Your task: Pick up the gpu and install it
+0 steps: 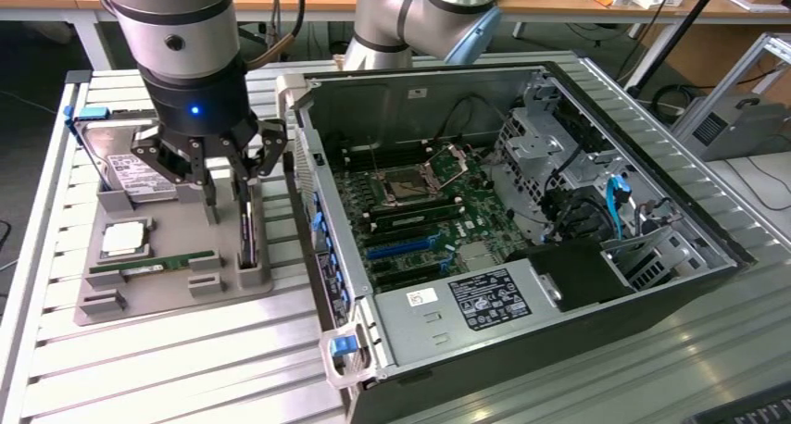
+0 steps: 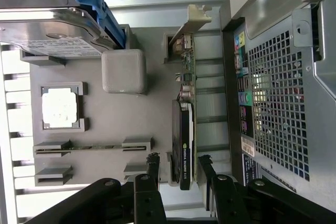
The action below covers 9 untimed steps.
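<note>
Two spread fingers (image 2: 153,162) flank the gpu (image 2: 185,145): we are at the pick-up step.
Our gripper (image 1: 229,206) stands part open with nothing held. The gpu sits on edge in the grey holder (image 1: 173,294) just beneath it, between the fingers and apart from both. We judge that a clean grasp calls for even closure on its faces.

gpu (image 1: 246,234) (image 2: 185,145): thin green card, dark cooler, silver bracket; upright on edge in grey holder (image 1: 173,253).
</note>
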{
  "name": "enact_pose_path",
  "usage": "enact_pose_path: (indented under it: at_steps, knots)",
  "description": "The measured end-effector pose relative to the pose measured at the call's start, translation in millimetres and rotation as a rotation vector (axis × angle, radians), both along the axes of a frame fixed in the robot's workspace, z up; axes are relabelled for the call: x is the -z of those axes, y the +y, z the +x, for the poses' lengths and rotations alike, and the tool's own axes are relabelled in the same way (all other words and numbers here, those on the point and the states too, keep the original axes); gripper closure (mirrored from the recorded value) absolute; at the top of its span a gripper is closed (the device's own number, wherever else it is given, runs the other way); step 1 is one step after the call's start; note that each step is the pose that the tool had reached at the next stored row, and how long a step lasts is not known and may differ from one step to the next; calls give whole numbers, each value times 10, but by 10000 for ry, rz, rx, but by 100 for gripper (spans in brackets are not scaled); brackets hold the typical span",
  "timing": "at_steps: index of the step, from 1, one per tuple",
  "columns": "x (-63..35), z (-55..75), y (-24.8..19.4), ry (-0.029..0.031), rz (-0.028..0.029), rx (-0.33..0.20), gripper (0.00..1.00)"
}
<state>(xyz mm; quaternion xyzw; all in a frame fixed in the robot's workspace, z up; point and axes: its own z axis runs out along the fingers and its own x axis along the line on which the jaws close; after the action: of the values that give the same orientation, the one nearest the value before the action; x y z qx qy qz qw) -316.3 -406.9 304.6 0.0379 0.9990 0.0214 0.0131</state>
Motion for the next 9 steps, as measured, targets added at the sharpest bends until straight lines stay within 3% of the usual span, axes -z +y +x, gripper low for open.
enact_pose_path:
  at_steps: [9]
  knots:
    - [27,0,0,0,0,0,58]
